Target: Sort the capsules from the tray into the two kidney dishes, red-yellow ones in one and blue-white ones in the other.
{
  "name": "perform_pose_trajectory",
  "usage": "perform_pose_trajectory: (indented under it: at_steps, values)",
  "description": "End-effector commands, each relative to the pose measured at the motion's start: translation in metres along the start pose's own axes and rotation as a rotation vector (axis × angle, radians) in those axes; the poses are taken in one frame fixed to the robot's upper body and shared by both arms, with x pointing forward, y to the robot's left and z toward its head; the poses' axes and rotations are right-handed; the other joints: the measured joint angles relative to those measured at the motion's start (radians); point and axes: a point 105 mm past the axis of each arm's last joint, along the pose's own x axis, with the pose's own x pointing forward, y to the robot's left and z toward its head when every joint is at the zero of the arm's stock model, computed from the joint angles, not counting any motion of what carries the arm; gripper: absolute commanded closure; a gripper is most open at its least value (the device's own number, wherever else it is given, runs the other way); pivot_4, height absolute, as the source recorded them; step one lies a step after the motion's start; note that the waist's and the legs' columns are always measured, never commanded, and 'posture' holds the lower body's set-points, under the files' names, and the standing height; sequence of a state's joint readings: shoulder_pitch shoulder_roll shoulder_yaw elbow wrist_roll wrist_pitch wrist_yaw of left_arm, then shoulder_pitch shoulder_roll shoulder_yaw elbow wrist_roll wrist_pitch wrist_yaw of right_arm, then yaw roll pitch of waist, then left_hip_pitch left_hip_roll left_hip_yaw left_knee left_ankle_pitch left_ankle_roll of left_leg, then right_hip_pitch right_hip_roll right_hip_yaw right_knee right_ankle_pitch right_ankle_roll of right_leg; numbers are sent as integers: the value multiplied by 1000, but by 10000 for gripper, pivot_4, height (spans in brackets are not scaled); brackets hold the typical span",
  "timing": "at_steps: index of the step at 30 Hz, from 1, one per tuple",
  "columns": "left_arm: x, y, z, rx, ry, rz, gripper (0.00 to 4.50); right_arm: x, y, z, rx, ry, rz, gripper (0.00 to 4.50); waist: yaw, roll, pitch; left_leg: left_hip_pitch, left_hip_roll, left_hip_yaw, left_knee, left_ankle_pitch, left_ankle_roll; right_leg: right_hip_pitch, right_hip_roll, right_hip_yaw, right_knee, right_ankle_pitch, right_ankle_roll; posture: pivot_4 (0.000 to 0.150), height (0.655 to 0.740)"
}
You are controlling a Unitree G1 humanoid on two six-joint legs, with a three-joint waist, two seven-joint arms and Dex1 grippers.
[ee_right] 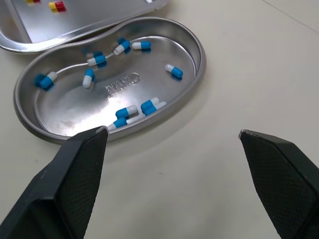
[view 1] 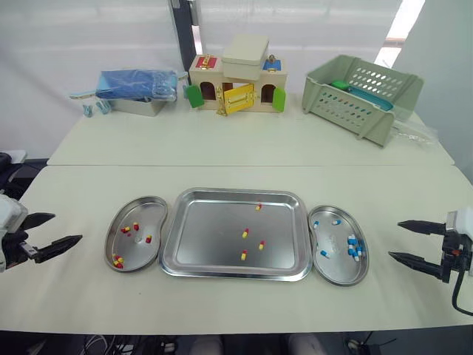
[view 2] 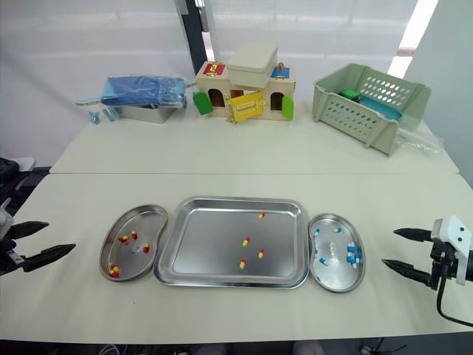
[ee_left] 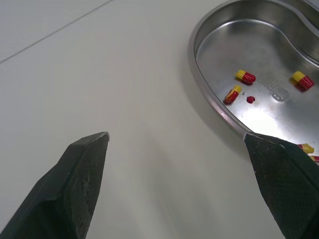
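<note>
A steel tray (view 1: 214, 260) lies at the table's middle with several red-yellow capsules (view 1: 244, 234) in it. Left of it, a kidney dish (view 1: 137, 207) holds several red-yellow capsules (ee_left: 245, 76). On the right, a second kidney dish (view 1: 336, 268) holds several blue-white capsules (ee_right: 125, 111). My left gripper (view 1: 46, 235) hovers open over bare table, left of the left dish. At the table's right side my right gripper (view 1: 408, 241) is open too, apart from the right dish. Neither holds anything.
On the far table stand a toy house (view 1: 236, 74) with coloured doors, a green basket (view 1: 362, 96) at the right and a metal box with a blue bag (view 1: 137, 89) at the left. A seam (view 1: 251, 165) runs between the two tables.
</note>
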State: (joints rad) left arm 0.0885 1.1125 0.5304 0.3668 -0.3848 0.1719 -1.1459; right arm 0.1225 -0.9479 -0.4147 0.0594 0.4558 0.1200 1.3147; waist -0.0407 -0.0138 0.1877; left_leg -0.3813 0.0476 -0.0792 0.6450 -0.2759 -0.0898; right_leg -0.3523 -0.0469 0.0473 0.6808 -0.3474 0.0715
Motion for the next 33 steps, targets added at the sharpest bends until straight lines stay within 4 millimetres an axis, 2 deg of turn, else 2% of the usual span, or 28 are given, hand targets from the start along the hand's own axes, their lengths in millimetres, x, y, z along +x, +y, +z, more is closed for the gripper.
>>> perform_pose_trajectory:
  at_steps: [1, 4, 7, 10, 16, 19, 22, 29, 32, 33]
  values:
    - [6, -14, 14, 64, 3, -68, 0, -3, 11, 19, -60, -132, -1, 502, 0, 0, 0, 0, 0, 0, 0, 0, 0, 0, 0, 0, 0, 0, 0, 1500, 7400]
    - [19, -35, 28, 112, -18, -159, 0, 4, 34, 25, -56, -198, 55, 502, 3, 0, 0, 0, 0, 0, 0, 0, 0, 1, 0, 0, 0, 0, 0, 1500, 7400]
    - [34, -57, 45, 153, -60, -249, 0, 10, 68, 24, -44, -232, 156, 502, 11, 0, 0, 0, 0, 0, 0, 0, 0, 1, 0, -1, 0, 0, 0, 1500, 7400]
    - [49, -84, 62, 196, -115, -359, 0, 15, 91, 30, -44, -370, 139, 502, 13, -1, -1, 0, 0, 0, 0, 0, 0, 1, 0, -1, 0, 0, 0, 1500, 7400]
    - [75, -142, 84, 279, -187, -589, 0, 27, 132, 17, -18, -391, 237, 502, 10, -1, -1, 1, 0, 0, 1, 0, 0, 3, 0, -1, 0, 0, 0, 1500, 7400]
    - [85, -166, 90, 315, -222, -690, 0, 34, 142, 13, -40, -396, 258, 502, 7, -1, -2, 2, 0, 0, 1, 0, 0, 3, 0, 0, 1, 0, 0, 1500, 7400]
    - [94, -184, 96, 343, -250, -771, 0, 39, 142, 14, -40, -404, 232, 502, 8, -1, -2, 2, 0, 0, 1, 0, 0, 2, 0, 0, 1, 0, 0, 1500, 7400]
    - [114, -208, 101, 423, -262, -893, 0, 43, 143, 13, -43, -404, 192, 502, 11, -1, -2, 2, 0, -1, 2, 0, 0, 3, 0, -1, 0, 0, 0, 1500, 7400]
    - [119, -215, 98, 451, -251, -940, 5858, 46, 144, 13, -29, -414, 173, 0, 10, 0, -2, 2, 0, -1, 2, 0, 0, 3, 0, -1, 0, 0, 0, 1500, 7400]
    - [123, -219, 98, 469, -254, -946, 9381, 48, 145, 13, -27, -416, 173, 0, 10, 0, -2, 2, 0, -1, 2, 0, 0, 3, 1, 0, 1, 0, 0, 1500, 7400]
